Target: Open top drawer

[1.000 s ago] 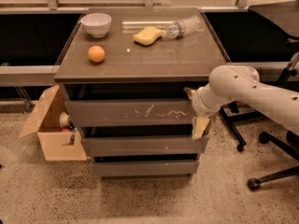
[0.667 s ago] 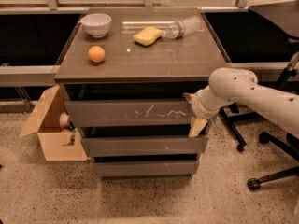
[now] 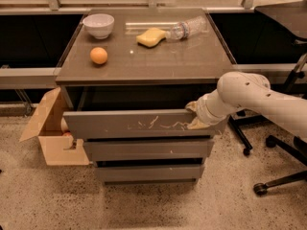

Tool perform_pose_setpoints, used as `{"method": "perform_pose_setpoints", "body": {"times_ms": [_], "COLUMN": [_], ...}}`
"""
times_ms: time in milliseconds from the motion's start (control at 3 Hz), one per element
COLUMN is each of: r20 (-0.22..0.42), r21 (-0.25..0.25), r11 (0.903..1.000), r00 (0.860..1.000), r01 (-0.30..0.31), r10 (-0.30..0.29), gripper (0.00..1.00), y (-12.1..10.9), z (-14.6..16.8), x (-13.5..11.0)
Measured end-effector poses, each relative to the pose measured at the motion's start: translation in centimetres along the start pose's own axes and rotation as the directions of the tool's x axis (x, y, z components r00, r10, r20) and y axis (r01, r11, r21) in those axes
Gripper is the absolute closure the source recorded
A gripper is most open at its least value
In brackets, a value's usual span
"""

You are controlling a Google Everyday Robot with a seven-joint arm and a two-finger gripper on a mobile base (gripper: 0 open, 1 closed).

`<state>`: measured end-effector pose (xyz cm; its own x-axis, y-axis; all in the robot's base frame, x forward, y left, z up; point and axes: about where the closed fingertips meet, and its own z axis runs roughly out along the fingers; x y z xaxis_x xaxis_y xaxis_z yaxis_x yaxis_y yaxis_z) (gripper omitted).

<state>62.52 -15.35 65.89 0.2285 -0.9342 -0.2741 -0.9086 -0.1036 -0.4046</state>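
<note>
The top drawer (image 3: 120, 124) is the tall grey-brown front with white scratch marks, just under the cabinet top (image 3: 158, 66). It stands pulled out a little, with a dark gap showing between its upper edge and the top. My gripper (image 3: 195, 116) sits at the drawer front's upper right corner, on its top edge, at the end of my white arm (image 3: 249, 95), which reaches in from the right. The drawer's inside is hidden in shadow.
On the cabinet top lie a white bowl (image 3: 98, 25), an orange (image 3: 99, 55), a yellow sponge (image 3: 150, 36) and a clear plastic bottle (image 3: 189, 28). Two shorter drawers (image 3: 148, 149) sit shut below. An open cardboard box (image 3: 48, 138) stands at the left, and office chair legs (image 3: 280, 178) at the right.
The top drawer has slid out toward the camera, opening a dark gap under the cabinet top. My gripper has moved with its right corner.
</note>
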Motion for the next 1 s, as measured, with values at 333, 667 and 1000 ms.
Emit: {"method": "perform_pose_setpoints", "body": {"times_ms": [333, 667, 1000], "r20": [0.044, 0.057, 0.057], "r21": [0.011, 0.014, 0.014], "r11": [0.9997, 0.9996, 0.9996], "r00": [0.999, 0.998, 0.998], "r01": [0.020, 0.024, 0.024], "r10": [-0.021, -0.025, -0.025], "gripper": [0.88, 0.95, 0.73], "y": [0.82, 1.01, 1.01], "z": [-2.33, -2.86, -2.86], "x": [-1.82, -2.28, -2.28]}}
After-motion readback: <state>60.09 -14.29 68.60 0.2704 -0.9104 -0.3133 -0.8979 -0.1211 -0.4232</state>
